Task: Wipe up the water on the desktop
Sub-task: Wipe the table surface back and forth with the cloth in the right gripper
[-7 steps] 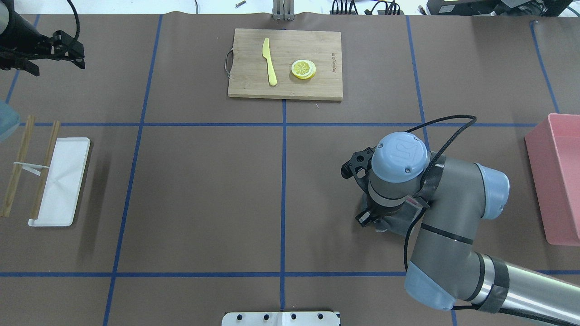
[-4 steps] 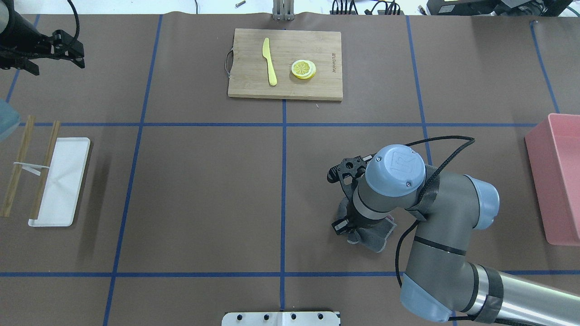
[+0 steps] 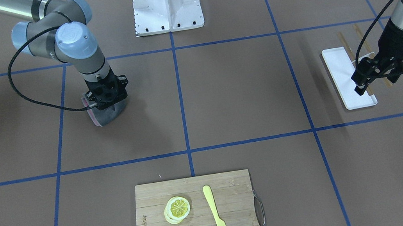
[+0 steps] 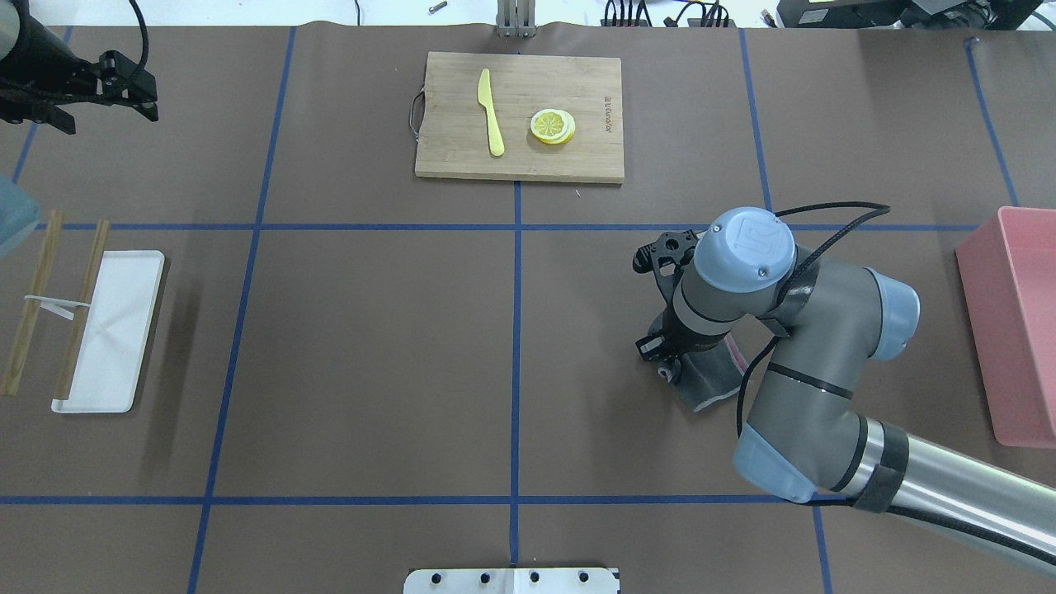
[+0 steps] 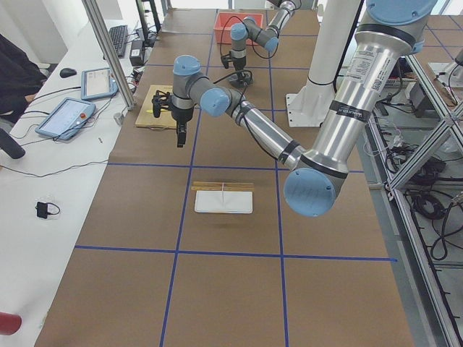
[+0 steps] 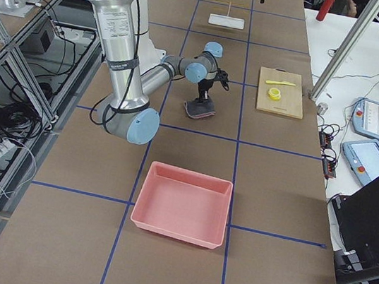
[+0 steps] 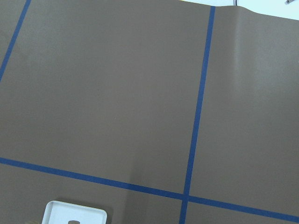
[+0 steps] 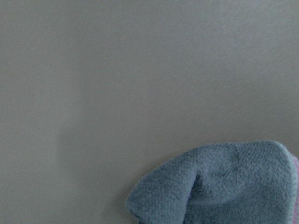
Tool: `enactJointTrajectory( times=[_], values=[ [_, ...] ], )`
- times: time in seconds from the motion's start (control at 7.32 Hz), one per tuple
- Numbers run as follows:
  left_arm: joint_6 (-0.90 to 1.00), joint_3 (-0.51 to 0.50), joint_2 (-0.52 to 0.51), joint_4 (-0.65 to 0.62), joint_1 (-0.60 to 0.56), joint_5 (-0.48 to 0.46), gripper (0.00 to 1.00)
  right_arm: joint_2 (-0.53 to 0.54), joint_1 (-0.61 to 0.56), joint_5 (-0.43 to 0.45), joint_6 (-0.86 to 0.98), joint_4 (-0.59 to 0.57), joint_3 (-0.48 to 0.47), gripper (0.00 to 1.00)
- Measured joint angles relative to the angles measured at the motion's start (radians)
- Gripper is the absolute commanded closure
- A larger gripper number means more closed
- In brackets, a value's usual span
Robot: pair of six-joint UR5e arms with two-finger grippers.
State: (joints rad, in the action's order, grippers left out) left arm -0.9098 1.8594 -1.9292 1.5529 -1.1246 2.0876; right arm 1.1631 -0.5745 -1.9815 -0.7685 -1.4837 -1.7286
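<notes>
The desktop (image 4: 371, 330) is matte brown with blue tape lines; I see no water on it. My right gripper (image 3: 107, 104) points down and is shut on a grey cloth with a pink edge (image 4: 711, 381), pressing it flat on the desktop right of the centre line. The cloth also shows in the front view (image 3: 105, 117), the right side view (image 6: 199, 109) and the right wrist view (image 8: 224, 186). My left gripper (image 4: 147, 97) hangs open and empty above the far left corner, well away from the cloth.
A bamboo cutting board (image 4: 594, 157) with a yellow knife (image 4: 492, 115) and lemon slices (image 4: 553, 126) lies at the far middle. A white tray (image 4: 111, 330) and two wooden sticks (image 4: 33, 301) lie at the left. A pink bin (image 4: 1015, 330) stands at the right edge.
My right arm dragged the cloth toward the near left, then back to the far right, where it now sits farther from the robot. The left arm has barely moved.
</notes>
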Motion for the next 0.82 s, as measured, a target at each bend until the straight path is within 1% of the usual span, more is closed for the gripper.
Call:
enactJointTrajectory(
  times=[0.41,0.68,0.82],
  values=[
    [-0.007,0.003,0.0,-0.001,0.0,0.002,0.02,0.002,-0.134,-0.065,0.14,0.017,0.078,1.0],
    [-0.009,0.002,-0.001,-0.001,0.0,0.005,0.02,0.005,-0.173,-0.086,0.186,0.019,0.097,1.0],
    [-0.009,0.001,0.0,-0.001,0.0,0.006,0.02,0.009,-0.172,-0.098,0.18,0.02,0.085,1.0]
  ],
)
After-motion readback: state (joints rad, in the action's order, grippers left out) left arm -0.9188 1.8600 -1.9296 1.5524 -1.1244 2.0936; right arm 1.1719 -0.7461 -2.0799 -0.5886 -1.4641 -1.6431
